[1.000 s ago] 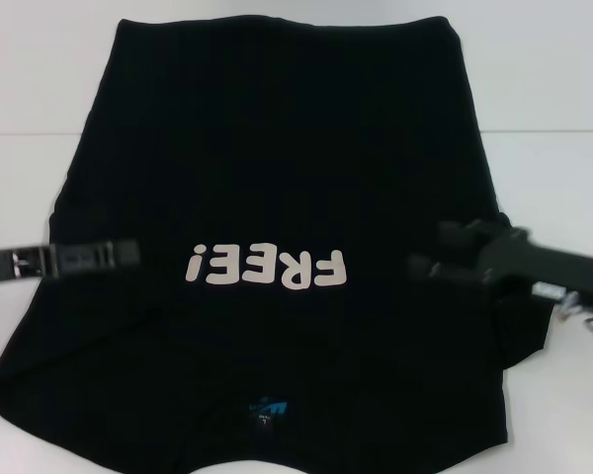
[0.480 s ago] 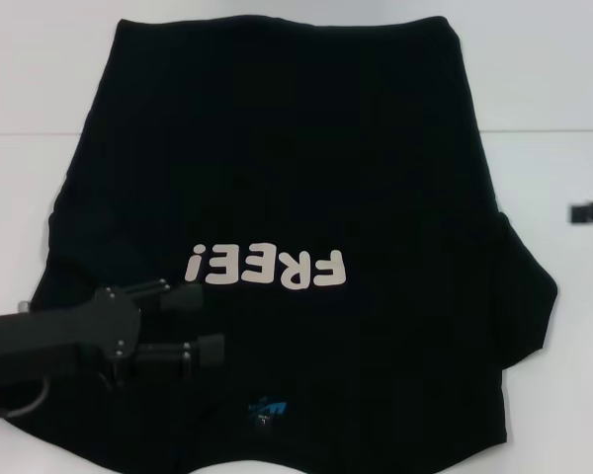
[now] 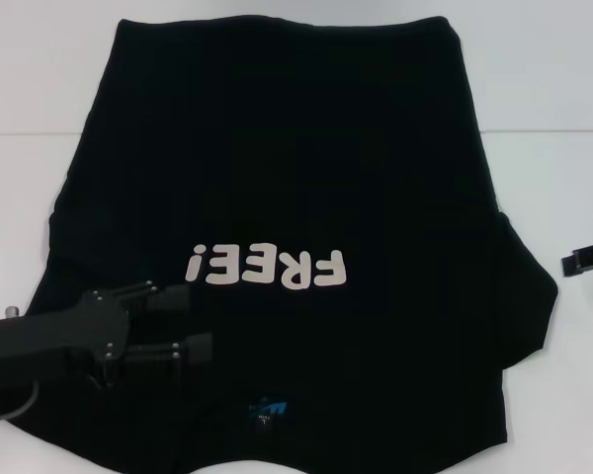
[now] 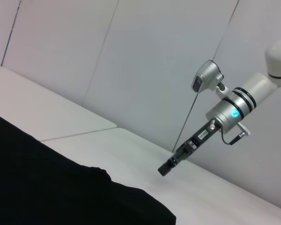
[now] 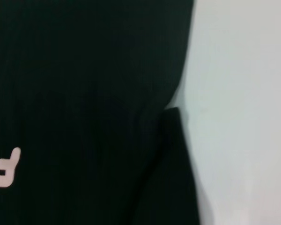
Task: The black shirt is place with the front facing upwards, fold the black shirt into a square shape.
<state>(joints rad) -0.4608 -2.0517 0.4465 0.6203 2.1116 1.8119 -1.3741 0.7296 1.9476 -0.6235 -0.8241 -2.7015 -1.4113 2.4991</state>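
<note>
- While the shirt lies spread face up on the white desk, the left claw hangs well above its left shoulder area, fingers parted and nothing between them
- Right claw sits off the cloth at the desk's right side, close to the right sleeve; whether its fingers are parted or closed I cannot tell
- Judged step: taking hold of the right sleeve to fold it inward. To do it well, the claw should bite at the very sleeve edge rather than mid-panel, pinch both layers, lift only slightly and carry the fold straight across towards the lettering, so the crease runs parallel to the shirt's length
- Long axis runs from near to far: collar and blue label nearest the robot, hem at the far end, so "FREE!" reads upside down from the head view
- Right sleeve juts out sideways, flat on the desk
</note>
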